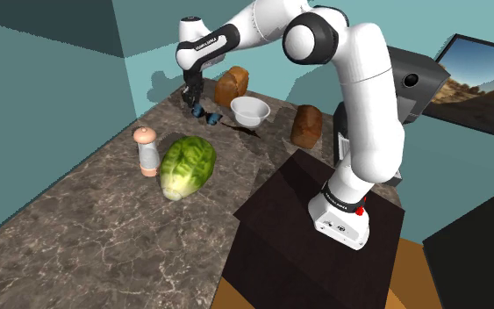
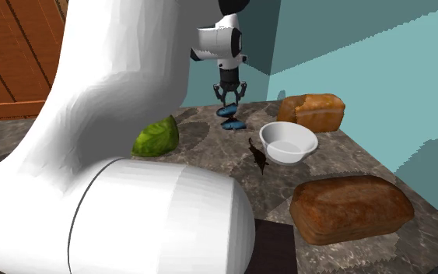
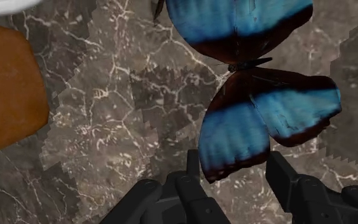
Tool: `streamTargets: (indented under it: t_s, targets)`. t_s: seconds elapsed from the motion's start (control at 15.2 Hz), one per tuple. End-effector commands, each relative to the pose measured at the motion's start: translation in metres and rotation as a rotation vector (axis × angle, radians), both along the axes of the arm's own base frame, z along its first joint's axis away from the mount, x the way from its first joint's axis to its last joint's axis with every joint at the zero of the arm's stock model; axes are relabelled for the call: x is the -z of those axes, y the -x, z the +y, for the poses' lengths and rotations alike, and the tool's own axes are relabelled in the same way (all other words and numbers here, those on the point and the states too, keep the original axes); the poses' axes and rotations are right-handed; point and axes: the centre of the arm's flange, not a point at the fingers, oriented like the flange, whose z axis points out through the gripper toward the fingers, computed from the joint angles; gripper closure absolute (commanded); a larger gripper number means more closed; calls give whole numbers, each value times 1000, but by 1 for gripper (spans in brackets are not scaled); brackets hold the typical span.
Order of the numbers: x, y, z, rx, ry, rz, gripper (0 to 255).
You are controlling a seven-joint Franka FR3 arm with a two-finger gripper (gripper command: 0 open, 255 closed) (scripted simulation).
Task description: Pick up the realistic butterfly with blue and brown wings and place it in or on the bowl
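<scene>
Shoulder view, largest item first: bench [image 1: 78, 228] of dark veined stone. Risk on closing too low: fingertips striking the stone and pinning the wing flat instead of catching it.

White arm [image 1: 359, 105], stretched far from the stand toward the back corner. Likely little margin at this reach for a straight, steady lift.

Green leafy head [image 1: 186, 165], well apart from the work. No hazard expected.

Two brown loaves, one [image 1: 232, 85] close behind the work area, the other [image 1: 305, 125] on the bowl's opposite side. Risk on the carry: a low swing brushing the nearer loaf.

White bowl [image 1: 250, 110], upright, near the butterfly but apart from it. Risk: release too high or off centre, sending a light, flat item past the rim.

Shaker [image 1: 147, 149], just beside the green head, off the likely route.

Butterfly [image 3: 247, 89], blue wings edged in brown, lying on the bench beside the bowl, not in it. Thin profile, so probably little surface to clamp.

Fingers [image 3: 285, 181], parted, straddling the tip of one wing, clasping nothing as far as visible. Risk: a hold on the wing edge alone, then twisting or slipping out on the lift. Centre over the wing before closing.
</scene>
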Motion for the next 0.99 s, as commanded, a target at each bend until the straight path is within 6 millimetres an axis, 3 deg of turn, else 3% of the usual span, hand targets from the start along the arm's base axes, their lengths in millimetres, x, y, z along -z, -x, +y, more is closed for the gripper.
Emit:
streamTargets:
  t_s: [0.0, 0.53, 0.92]
  targets:
    - [-9, 1, -1, 0, 0, 0, 255]
    - [-51, 0, -1, 0, 0, 0, 255]
    - [-55, 27, -75, 0, 0, 0, 255]
